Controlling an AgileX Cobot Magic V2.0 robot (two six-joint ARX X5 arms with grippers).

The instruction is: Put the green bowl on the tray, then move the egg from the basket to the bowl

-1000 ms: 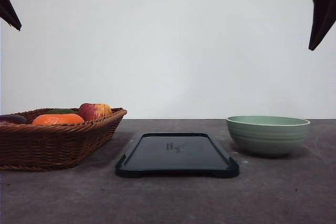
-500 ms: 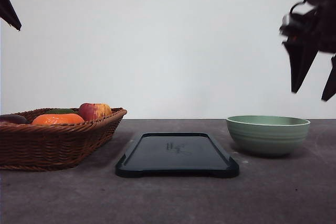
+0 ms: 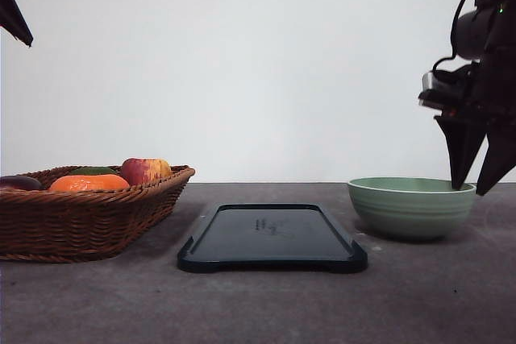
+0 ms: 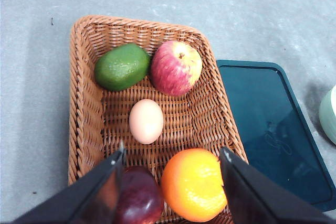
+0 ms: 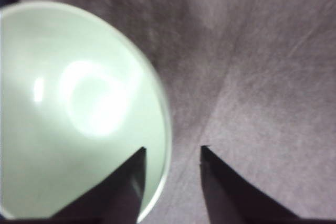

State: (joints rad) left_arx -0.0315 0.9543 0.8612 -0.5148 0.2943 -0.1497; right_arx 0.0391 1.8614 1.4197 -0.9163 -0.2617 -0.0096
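Your right end effector (image 3: 476,189) hangs over the far right rim of the green bowl (image 3: 411,208), fingers spread, one tip inside the rim and one outside it in the right wrist view. The bowl sits on the grey tabletop (image 3: 258,304), just to the right of the dark tray (image 3: 272,238) and apart from it; nothing lies on the tray.

The step in hand looks to be the bowl pickup, the first of the task. To do it well, lower until the wall of the bowl is well between the fingers, then close squarely across the rim, not at a slant, since a glazed ceramic wall may slip under a shallow pinch. Lift enough to clear the tray's raised edge, carry left, and set the bowl flat near the tray's middle before letting go.

Your left end effector (image 4: 173,182) waits above the wicker basket (image 4: 84,103), fingers parted and empty. The egg (image 4: 146,121) lies in the middle of the basket floor, with an apple (image 4: 176,67) and a green fruit (image 4: 122,66) on one side and an orange (image 4: 193,184) and a dark red fruit (image 4: 137,199) on the other. It touches none of them, so a clean approach seems open.
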